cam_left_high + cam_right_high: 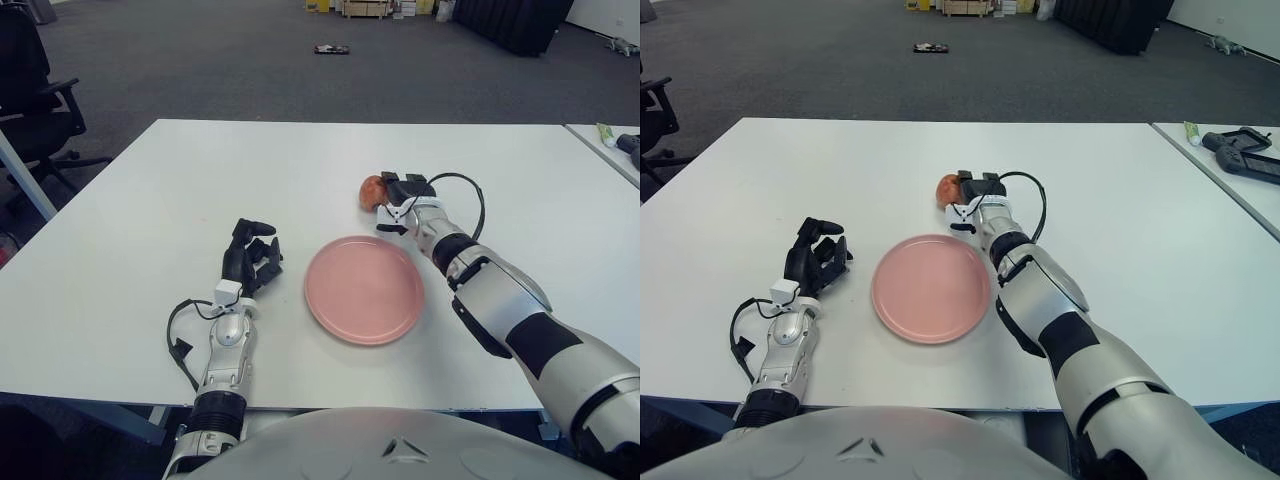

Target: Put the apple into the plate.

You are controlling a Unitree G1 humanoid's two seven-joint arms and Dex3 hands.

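Note:
A red-orange apple is beyond the pink plate, above its far right rim on the white table. My right hand reaches in from the right, its dark fingers open against the apple's right side. The side of the apple under the fingers is hidden. The plate holds nothing. My left hand shows to the left of the plate, fingers loosely bent and holding nothing.
A second table stands at the far right with a dark device and a small tube on it. A black office chair is beyond the table's left corner. A small object lies on the carpet far back.

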